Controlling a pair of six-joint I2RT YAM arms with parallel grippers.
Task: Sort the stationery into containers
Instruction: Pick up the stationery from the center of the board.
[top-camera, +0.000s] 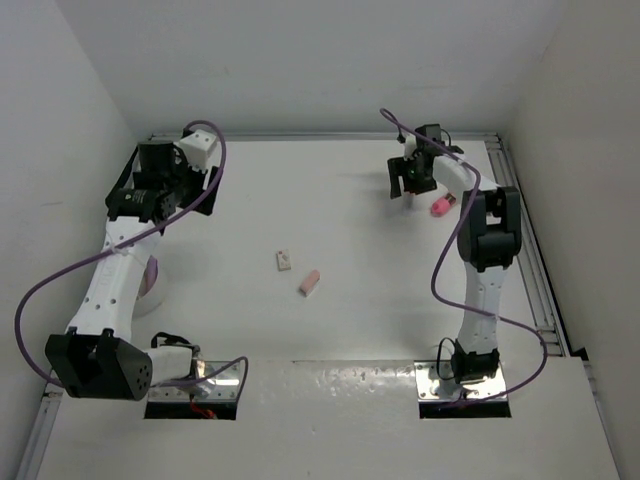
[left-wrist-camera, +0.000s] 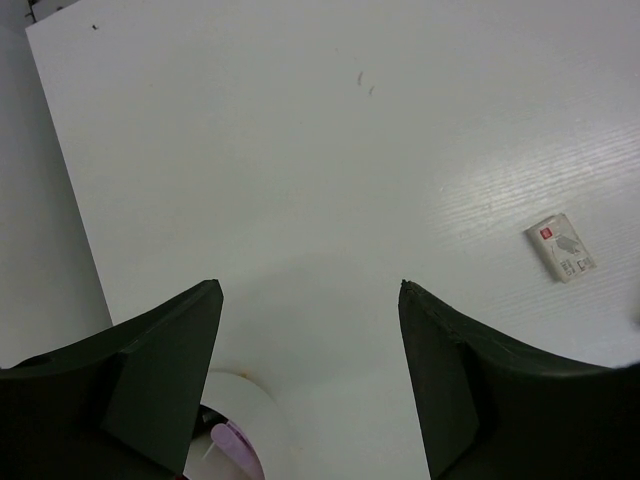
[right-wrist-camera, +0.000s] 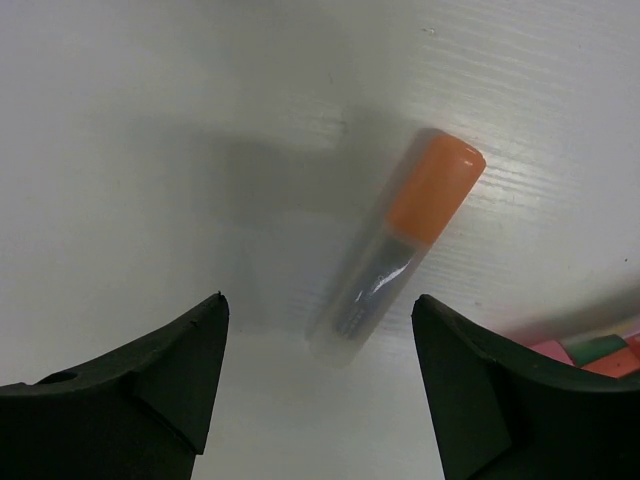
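My right gripper (top-camera: 410, 187) hangs open at the far right of the table. In the right wrist view its jaws (right-wrist-camera: 318, 300) stand wide apart over an orange-capped white marker (right-wrist-camera: 395, 250) that lies on the table, untouched. A small pink item lies just right of it; its edge (right-wrist-camera: 590, 352) shows at the lower right with green and orange parts. My left gripper (top-camera: 168, 178) is open and empty (left-wrist-camera: 310, 290), high above the far left. The white tub (left-wrist-camera: 250, 415) lies below it, a pink-capped item inside. A whitish eraser (top-camera: 284, 261) and a pink eraser (top-camera: 309, 283) lie mid-table.
The whitish eraser also shows at the right of the left wrist view (left-wrist-camera: 561, 247). White walls close the table at the back and both sides. A metal rail (top-camera: 530, 260) runs along the right edge. The left arm covers most of the tub (top-camera: 152, 290) from above.
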